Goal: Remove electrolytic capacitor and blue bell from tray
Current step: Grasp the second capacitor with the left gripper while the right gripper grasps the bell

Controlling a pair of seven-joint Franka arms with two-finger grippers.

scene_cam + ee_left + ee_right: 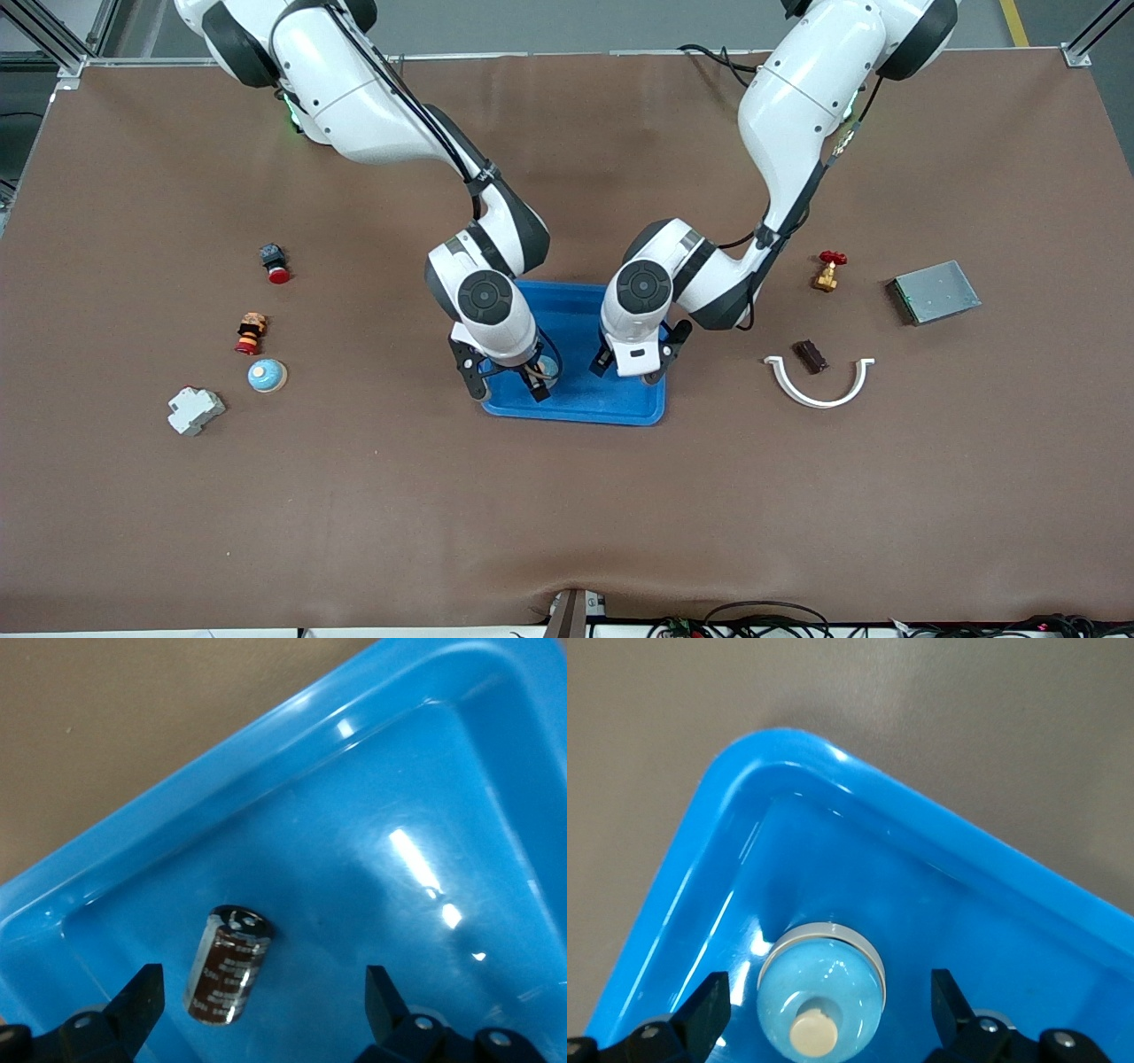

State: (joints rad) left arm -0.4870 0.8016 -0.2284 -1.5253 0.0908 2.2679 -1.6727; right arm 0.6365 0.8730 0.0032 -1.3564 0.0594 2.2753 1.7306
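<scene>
Capacitor lies between open left gripper.

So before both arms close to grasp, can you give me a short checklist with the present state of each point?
1. Left gripper open: ok.
2. Capacitor lies between the left fingers, in the tray: ok.
3. Right gripper open: ok.
4. Bell sits between the right fingers, near a tray corner: ok.
5. Fingers low enough to grip: cannot tell.
6. Both arms close together over the tray, wrists apart in the front view: ok.
</scene>
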